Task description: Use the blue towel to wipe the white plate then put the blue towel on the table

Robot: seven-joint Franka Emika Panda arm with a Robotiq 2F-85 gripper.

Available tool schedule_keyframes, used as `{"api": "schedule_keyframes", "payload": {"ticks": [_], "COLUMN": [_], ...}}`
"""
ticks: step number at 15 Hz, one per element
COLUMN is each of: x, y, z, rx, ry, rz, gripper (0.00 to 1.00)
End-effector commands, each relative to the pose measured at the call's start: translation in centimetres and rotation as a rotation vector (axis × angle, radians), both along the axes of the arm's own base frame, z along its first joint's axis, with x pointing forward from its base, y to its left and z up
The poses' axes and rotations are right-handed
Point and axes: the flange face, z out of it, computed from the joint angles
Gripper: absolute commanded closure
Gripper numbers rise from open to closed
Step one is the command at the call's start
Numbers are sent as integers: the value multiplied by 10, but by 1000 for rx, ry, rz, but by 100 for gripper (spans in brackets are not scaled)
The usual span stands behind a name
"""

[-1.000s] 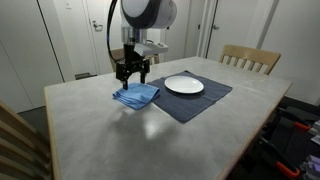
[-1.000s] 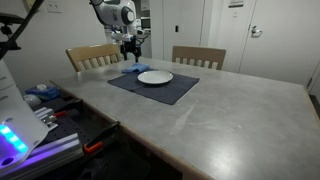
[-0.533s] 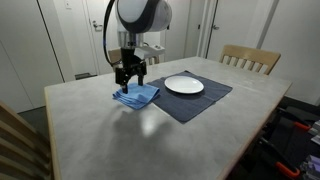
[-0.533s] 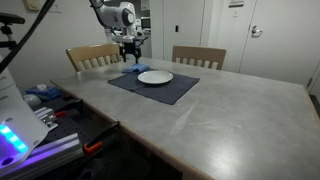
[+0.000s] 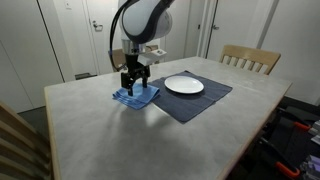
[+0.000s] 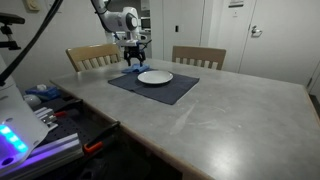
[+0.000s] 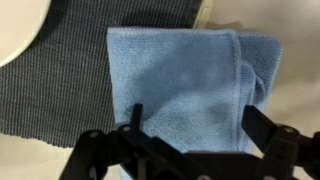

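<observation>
Pale doors and walls stand behind a big grey worktop with a wooden edge. A wooden chair sits at the far side. A dark mat lies flat on the worktop, and the white plate sits on the mat.

The blue towel lies folded just beside the plate but does not touch it. In the wrist view, one side of the towel rests on the edge of the mat and the other side rests on the bare worktop. A bit of the plate shows in the top corner of that view.

The end effector hangs right over the towel, very close to it. Its two fingers are spread as wide as they go, and there is nothing between them. I cannot tell if the fingertips touch the cloth.

I think the job is near its start. The towel is not held, and it is not on the plate. The plate looks clean and white, but the pictures do not show if it has been wiped. What seems left is to close on the towel, lift it, rub it over the plate, and then lay it down on the worktop
</observation>
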Motion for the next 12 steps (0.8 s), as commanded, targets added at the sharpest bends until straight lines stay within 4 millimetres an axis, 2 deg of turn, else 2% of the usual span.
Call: {"api": "schedule_keyframes", "payload": {"ticks": [1, 8, 12], "x": [-1, -5, -9], "y": [6, 9, 13], "z": [-10, -32, -34], "rx": [6, -69, -51], "ry": [-4, -131, -99], "rz": [-17, -142, -206], "gripper": [0, 0, 0]}}
